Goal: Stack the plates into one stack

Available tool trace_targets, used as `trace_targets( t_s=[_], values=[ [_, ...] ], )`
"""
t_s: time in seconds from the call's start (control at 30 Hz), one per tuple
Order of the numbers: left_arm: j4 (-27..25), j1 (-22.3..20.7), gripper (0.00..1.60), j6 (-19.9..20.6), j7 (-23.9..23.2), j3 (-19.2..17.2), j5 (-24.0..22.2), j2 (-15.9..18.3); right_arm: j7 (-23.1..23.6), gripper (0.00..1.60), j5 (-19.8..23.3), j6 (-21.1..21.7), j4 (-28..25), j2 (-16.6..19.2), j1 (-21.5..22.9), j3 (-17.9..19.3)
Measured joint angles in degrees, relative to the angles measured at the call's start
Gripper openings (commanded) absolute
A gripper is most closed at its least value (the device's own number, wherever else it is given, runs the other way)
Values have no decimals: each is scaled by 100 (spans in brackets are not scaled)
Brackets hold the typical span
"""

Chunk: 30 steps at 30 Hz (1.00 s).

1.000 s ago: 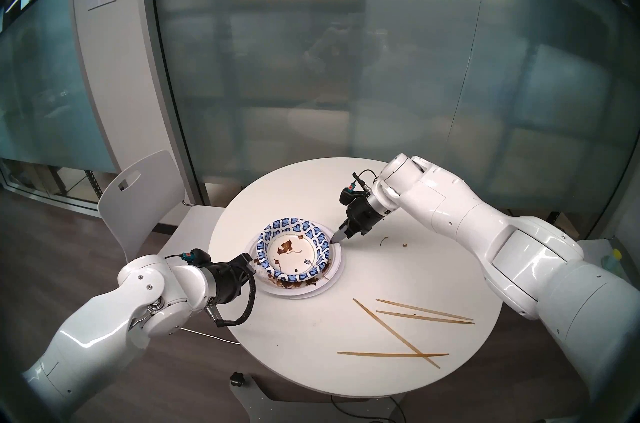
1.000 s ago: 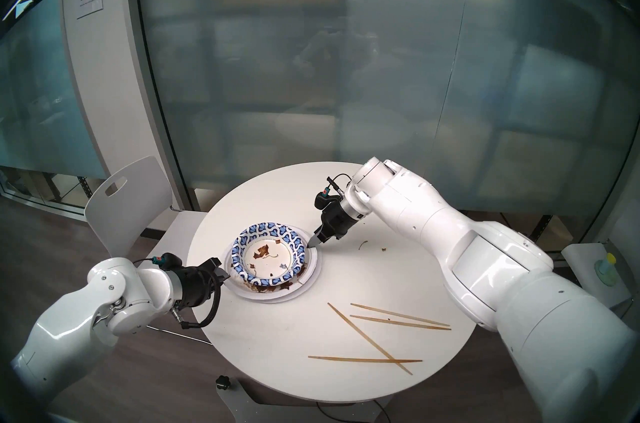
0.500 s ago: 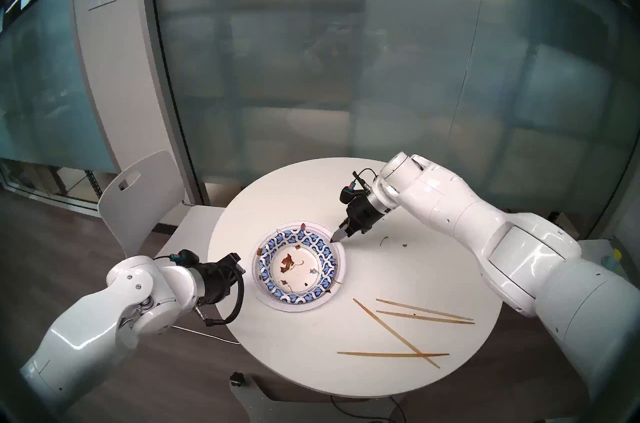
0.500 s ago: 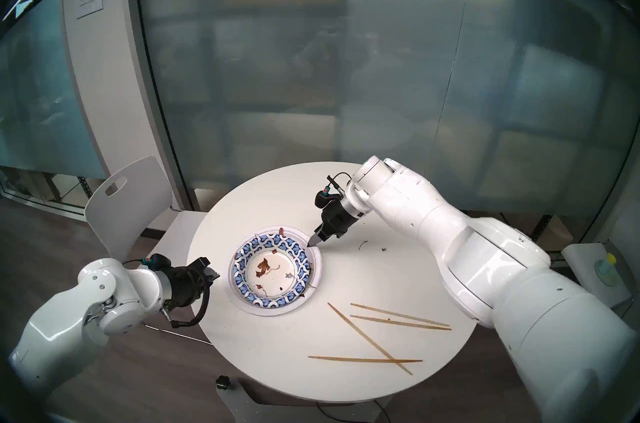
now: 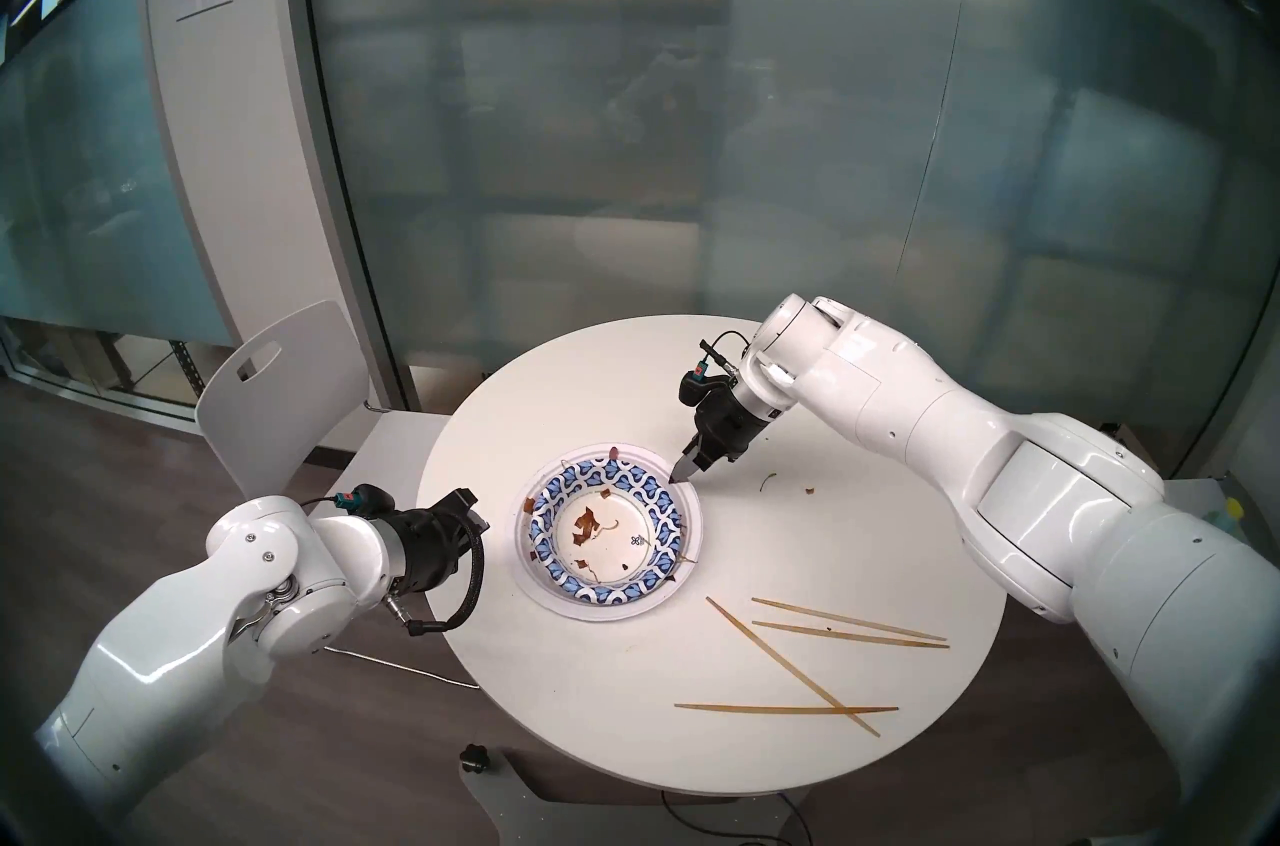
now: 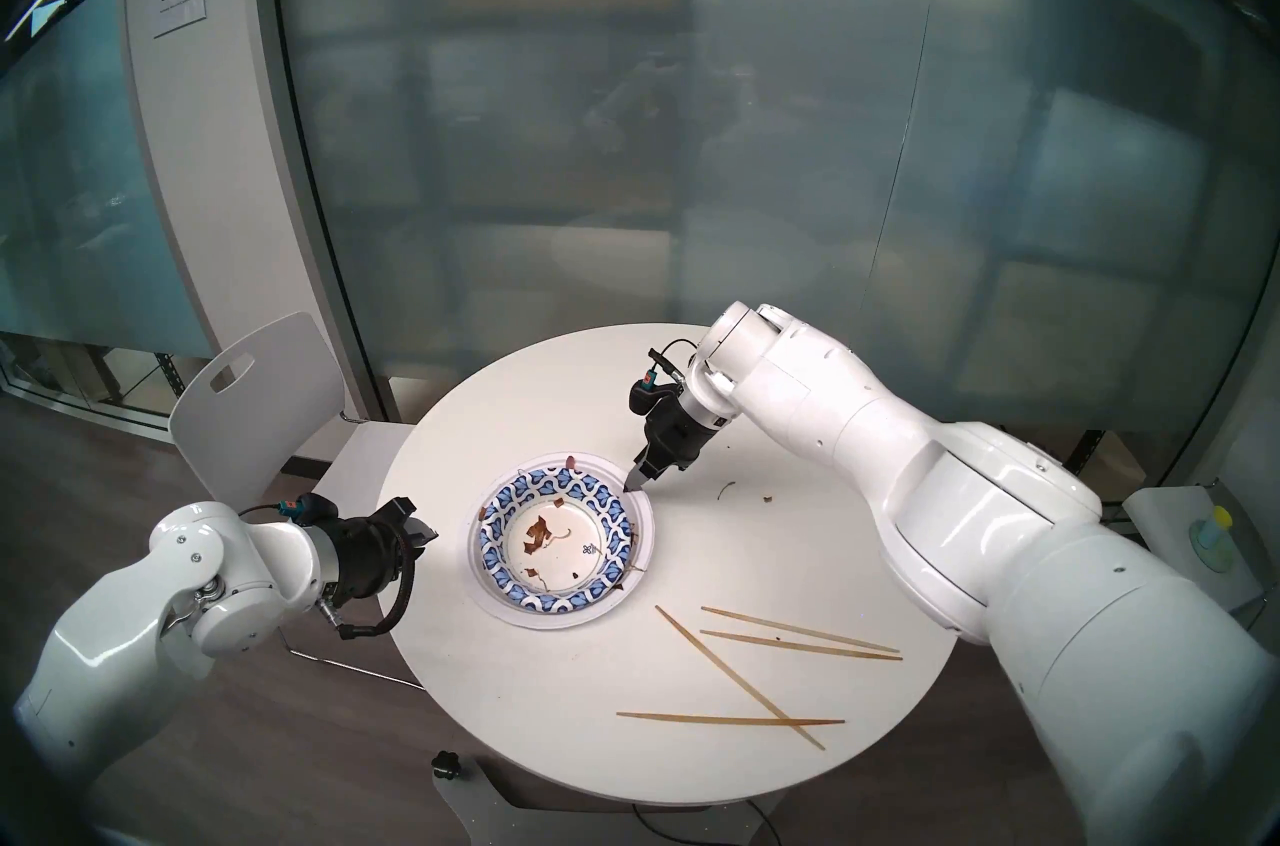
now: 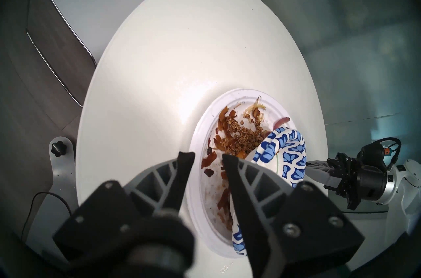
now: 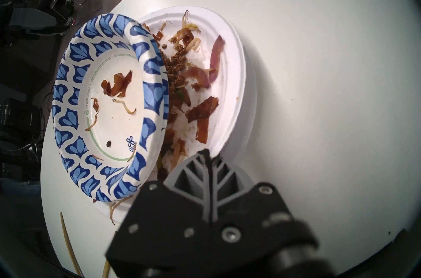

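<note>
R hand [image 5: 681,472] pinches white plate [image 5: 547,574] rim, prob to steady the stack w/ blue-rimmed plate [image 5: 609,536] nested just beside it; L hand [image 7: 206,158] spread, empty, near stack's opposite edge.

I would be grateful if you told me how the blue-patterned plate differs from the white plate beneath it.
The blue-patterned plate is smaller and deeper; the white plate is wider and shallower. The patterned one holds a few scraps, the white one much more leftover food. Both are round, disposable and stacked together.
</note>
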Motion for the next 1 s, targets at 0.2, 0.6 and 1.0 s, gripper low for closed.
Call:
trace_targets(
  t_s=[0.2,0.6,1.0],
  values=[
    [0,-41,97,-2,0,0,-38,12,-78,60,2,73,-45,6,40,-50],
    [22,-137,102,35,-23,122,-45,14,-272,92,110,264,-218,239,73,-116],
    [48,-252,109,147,-34,172,-1,22,-588,105,282,581,-705,535,86,-384]
  ],
)
